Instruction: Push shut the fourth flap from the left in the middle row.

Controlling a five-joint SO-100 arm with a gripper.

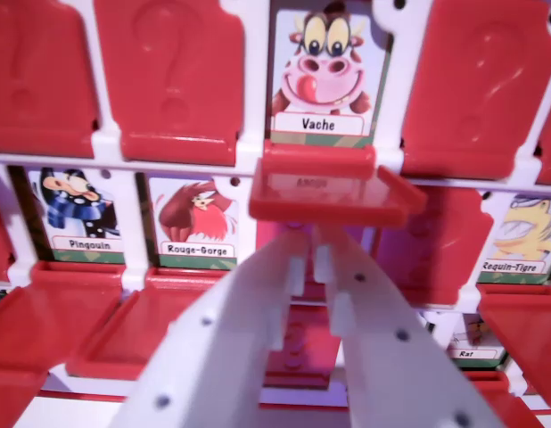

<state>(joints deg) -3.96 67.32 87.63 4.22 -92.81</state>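
Note:
A white game board (249, 53) holds rows of red flaps and animal cards. One red flap (329, 192) juts out about level, hinged just under the "Vache" cow card (324, 80). My white gripper (309, 248) rises from the bottom centre. It is shut with nothing between its fingers, and its tips sit right under that flap's front edge. The slot behind the fingers (289, 339) shows only red. I cannot tell whether the tips touch the flap.
In the same row as the gripper, the "Pingouin" (84, 209), "Rouge-Gorge" (195, 223) and "Requin-Tigre" (523, 234) cards are uncovered, with their flaps lying flat below them. A red flap (429, 245) covers the slot right of the gripper. Red question-mark flaps (173, 80) flank the cow card. A "Rat" card (476, 343) shows lower right.

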